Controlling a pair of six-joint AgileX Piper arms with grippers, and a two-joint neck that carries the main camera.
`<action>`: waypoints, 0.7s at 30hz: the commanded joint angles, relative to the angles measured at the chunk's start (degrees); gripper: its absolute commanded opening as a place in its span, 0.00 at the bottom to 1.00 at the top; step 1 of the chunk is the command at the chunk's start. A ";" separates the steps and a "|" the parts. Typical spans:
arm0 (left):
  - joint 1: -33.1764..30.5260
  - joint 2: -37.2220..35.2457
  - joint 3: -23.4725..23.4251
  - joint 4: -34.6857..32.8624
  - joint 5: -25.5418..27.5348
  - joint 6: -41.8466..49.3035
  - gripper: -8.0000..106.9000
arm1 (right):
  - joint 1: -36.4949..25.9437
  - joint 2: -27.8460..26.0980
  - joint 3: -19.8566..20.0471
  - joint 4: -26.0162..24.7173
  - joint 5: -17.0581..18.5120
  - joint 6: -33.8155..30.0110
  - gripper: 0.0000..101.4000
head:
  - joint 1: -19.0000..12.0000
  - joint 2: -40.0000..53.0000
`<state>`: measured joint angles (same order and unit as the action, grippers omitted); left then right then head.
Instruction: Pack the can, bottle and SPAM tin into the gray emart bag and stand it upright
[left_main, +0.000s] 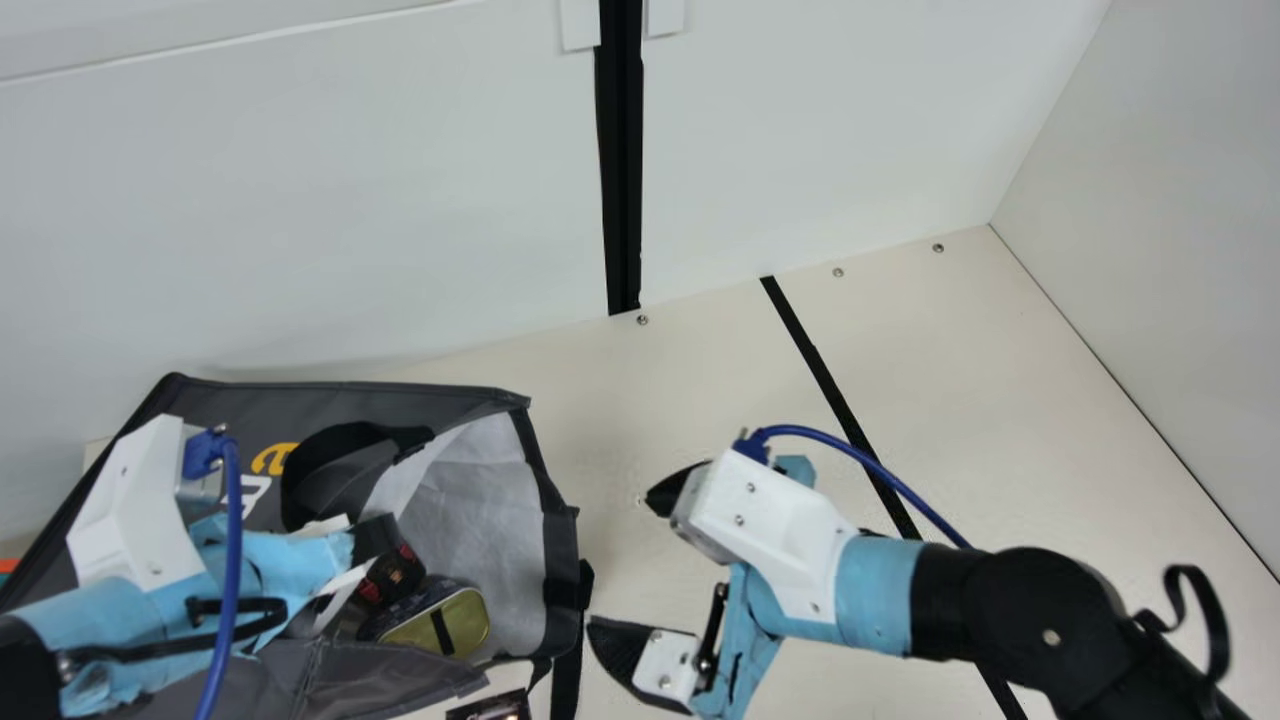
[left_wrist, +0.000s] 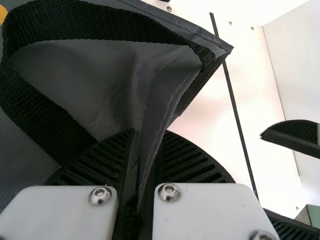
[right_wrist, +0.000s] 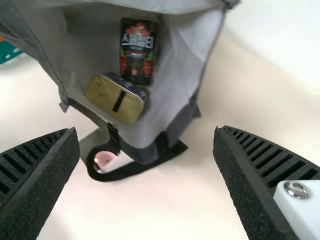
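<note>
In the main view my left gripper (left_main: 365, 540) is at the gray bag (left_main: 300, 680), which lies with its mouth toward the right arm. The left wrist view has my left gripper (left_wrist: 145, 165) shut on a fold of the bag's gray fabric (left_wrist: 165, 95). Inside the bag are the gold-ended tin (right_wrist: 112, 97) and a dark can with red markings (right_wrist: 137, 50), side by side in the right wrist view. My right gripper (left_main: 630, 560) stands open beyond the bag's mouth, and nothing is between its fingers in the right wrist view (right_wrist: 146, 132). I cannot make out the bottle.
A black strap (right_wrist: 135, 172) loops out from the bag's mouth edge onto the table (left_main: 690, 390). A dark printed item (left_main: 495, 706) lies at the main view's bottom edge. A teal object (right_wrist: 7, 51) is at the left of the bag. White walls stand behind and at the right.
</note>
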<state>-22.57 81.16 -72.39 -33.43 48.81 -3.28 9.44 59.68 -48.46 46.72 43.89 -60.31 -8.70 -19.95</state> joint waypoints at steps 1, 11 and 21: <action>0.00 0.00 0.00 0.00 0.00 0.00 0.00 | -1.18 -2.16 0.24 -1.52 0.54 1.42 0.94 | -1.30 -0.05; 0.00 0.00 0.00 0.00 0.00 0.00 0.00 | -7.46 -9.57 0.62 -8.97 4.53 8.12 0.94 | -1.30 -0.05; 0.00 0.00 0.00 0.00 0.00 0.00 0.00 | -13.86 -14.92 -0.82 -16.67 8.55 15.18 0.94 | -1.30 -0.05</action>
<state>-22.57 81.16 -72.39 -33.43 48.81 -3.28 -3.80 45.08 -49.14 31.06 52.33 -46.13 -8.70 -19.95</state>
